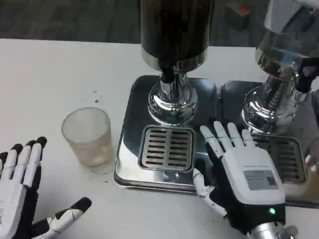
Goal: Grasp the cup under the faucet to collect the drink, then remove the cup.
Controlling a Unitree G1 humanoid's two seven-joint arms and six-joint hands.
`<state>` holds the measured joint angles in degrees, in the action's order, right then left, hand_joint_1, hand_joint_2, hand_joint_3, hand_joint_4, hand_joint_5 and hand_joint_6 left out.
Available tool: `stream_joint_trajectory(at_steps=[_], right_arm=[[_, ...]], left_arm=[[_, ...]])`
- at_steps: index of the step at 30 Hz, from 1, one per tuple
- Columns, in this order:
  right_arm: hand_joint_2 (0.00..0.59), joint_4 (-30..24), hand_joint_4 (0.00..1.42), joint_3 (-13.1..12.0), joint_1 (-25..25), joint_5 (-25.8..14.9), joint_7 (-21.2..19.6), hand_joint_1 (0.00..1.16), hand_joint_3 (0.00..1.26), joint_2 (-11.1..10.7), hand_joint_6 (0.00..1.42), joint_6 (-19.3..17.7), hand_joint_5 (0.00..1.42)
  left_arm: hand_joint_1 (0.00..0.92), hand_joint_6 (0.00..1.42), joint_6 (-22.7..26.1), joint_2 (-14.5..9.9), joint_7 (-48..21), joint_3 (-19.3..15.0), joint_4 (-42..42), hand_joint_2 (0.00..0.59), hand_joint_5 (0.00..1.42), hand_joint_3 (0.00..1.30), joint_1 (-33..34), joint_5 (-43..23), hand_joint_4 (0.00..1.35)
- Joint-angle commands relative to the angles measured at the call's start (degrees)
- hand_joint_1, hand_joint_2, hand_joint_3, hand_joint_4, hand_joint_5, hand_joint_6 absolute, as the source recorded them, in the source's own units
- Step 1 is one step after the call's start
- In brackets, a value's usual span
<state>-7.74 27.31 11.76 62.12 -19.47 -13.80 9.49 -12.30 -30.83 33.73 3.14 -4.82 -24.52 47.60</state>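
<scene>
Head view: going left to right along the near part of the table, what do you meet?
Left hand → clear plastic cup → slotted drip grate under the dark dispenser → right hand → second drip grate.

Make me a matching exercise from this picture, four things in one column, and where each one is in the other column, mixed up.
Things:
1. cup
2. drain grate
3. left hand
4. right hand

Places:
A. set into the metal tray under the dark dispenser
B. lower left corner, open, holding nothing
C. standing on the white table, left of the tray
D. open at the tray's right edge, between the two dispensers' bases

Pairs: 1-C, 2-A, 3-B, 4-D
</scene>
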Motion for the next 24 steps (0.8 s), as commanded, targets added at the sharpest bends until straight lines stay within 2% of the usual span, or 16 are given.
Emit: stream_joint_trajectory(at_steps=[1,18,24], right_arm=[[0.586,0.7,0.03,-0.6,-0.8,-0.9,0.1,0.12,0.11,-0.2,0.00,-0.4,0.00],[0.586,0.4,0.04,-0.4,0.6,-0.7,-0.3,0.12,0.11,1.8,0.00,0.9,0.01],[0.586,0.7,0.05,-0.5,0.7,-1.4,-0.3,0.12,0.11,2.4,0.03,1.1,0.04]], left_arm=[[0.000,0.00,-0.1,0.5,1.6,-0.7,0.1,0.121,0.00,0.00,-0.5,-0.3,0.00],[0.000,0.00,-1.3,-0.7,0.5,-1.5,-1.7,0.120,0.00,0.00,2.2,-2.5,0.00],[0.000,0.00,-2.6,-0.9,-1.7,-3.0,-3.2,0.052,0.00,0.00,4.8,-6.4,0.00]])
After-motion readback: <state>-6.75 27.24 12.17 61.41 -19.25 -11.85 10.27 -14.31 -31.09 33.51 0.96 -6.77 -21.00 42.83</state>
